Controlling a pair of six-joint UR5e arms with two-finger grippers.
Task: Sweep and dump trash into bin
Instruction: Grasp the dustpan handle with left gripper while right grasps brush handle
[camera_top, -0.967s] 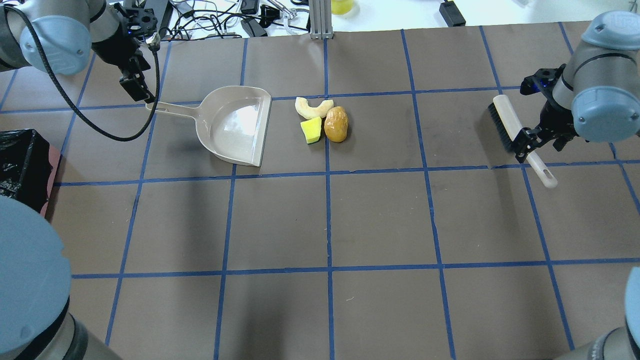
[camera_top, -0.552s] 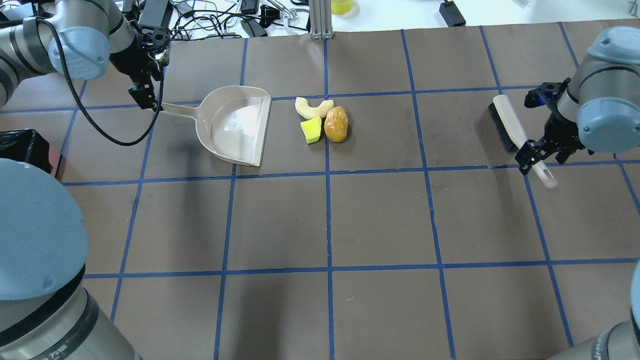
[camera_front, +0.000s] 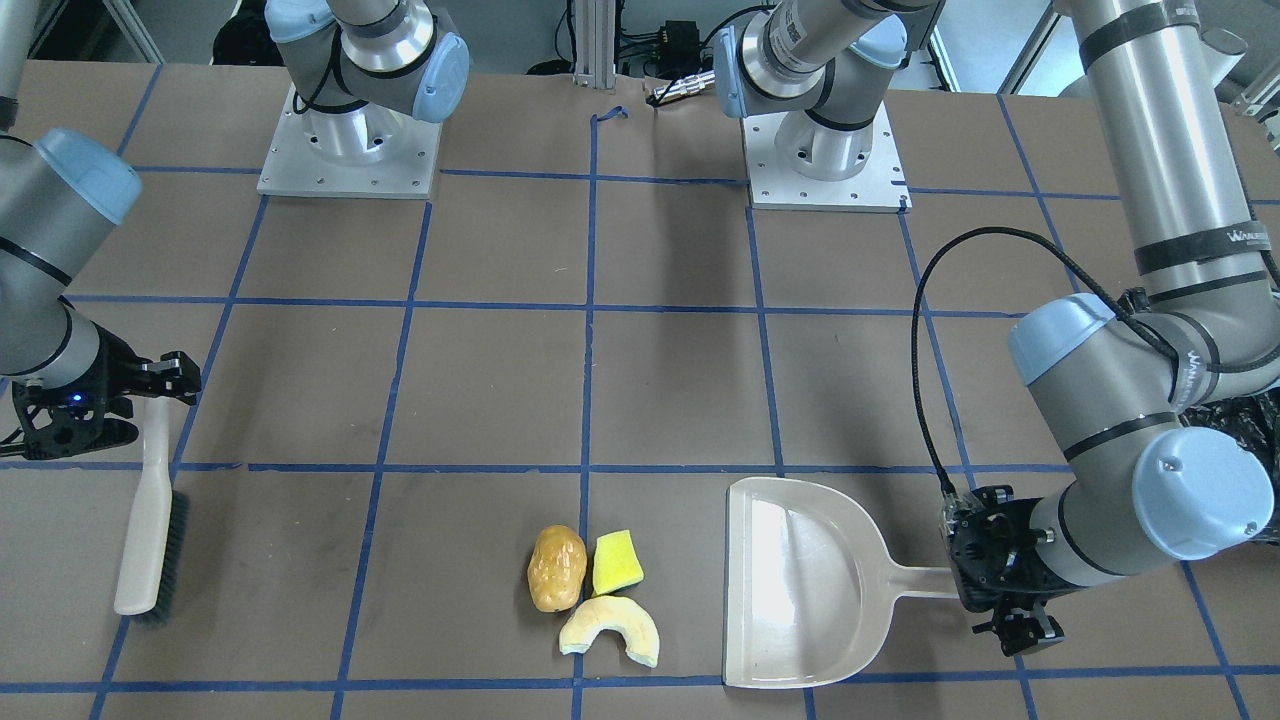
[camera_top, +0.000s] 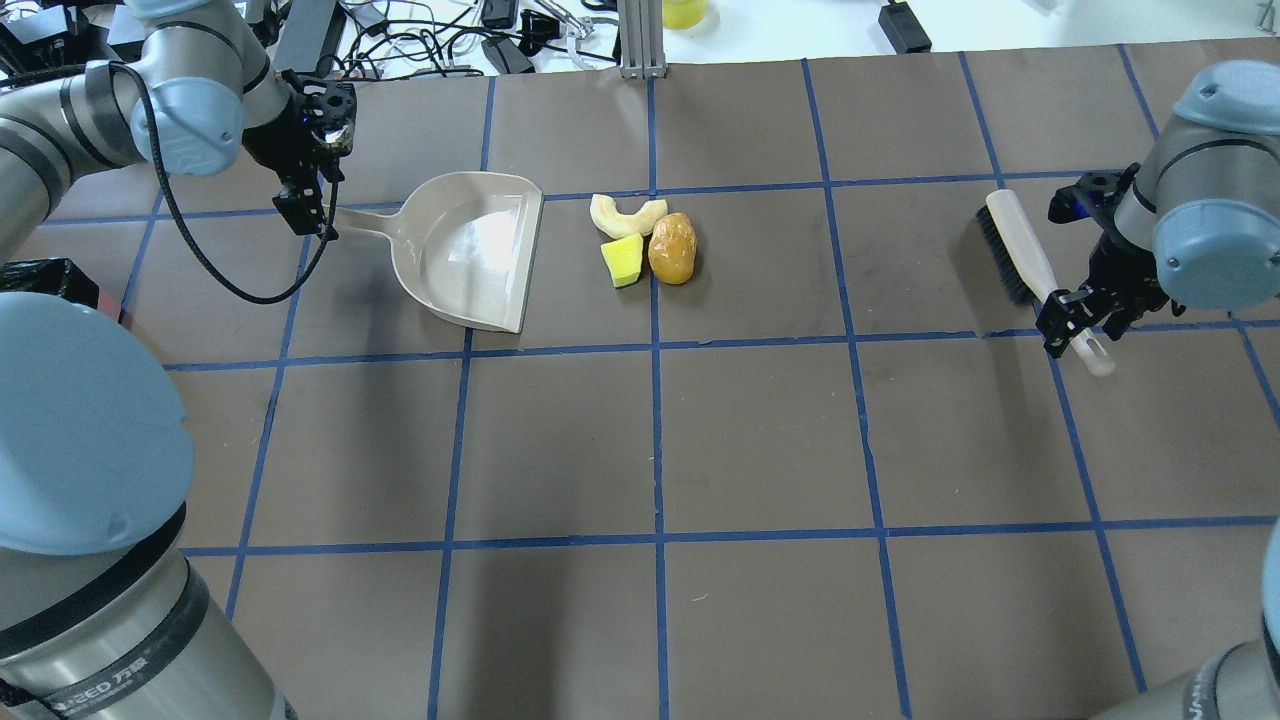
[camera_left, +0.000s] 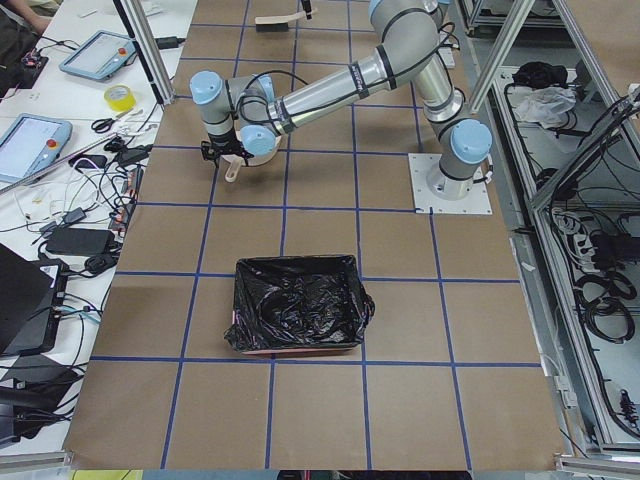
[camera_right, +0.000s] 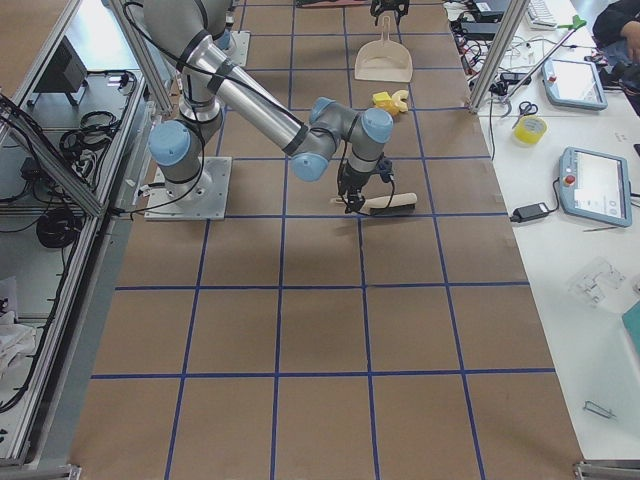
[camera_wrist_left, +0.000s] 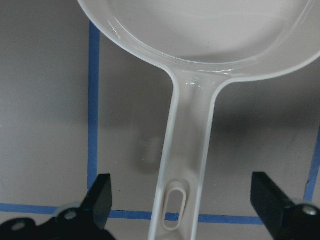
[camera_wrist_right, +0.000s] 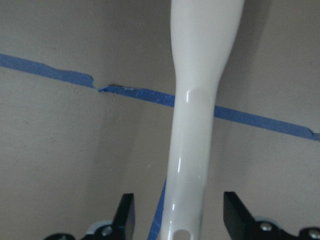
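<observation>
The trash lies together mid-table: a golden-brown potato, a yellow sponge block and a pale crescent piece. A beige dustpan lies to their left, its mouth toward them. My left gripper is open, its jaws on either side of the dustpan handle without touching it. My right gripper is open, straddling the white handle of a brush lying at the right. The black-lined bin stands at the table's left end.
In the overhead view only the bin's corner shows at the left edge. Cables and devices lie beyond the table's far edge. An aluminium post stands at the back middle. Brown table surface with blue tape lines lies in front.
My left gripper has moved right and down to the end of the dustpan handle. My right gripper has slid a little along the brush handle toward its tip. Trash, dustpan and brush have not moved.
</observation>
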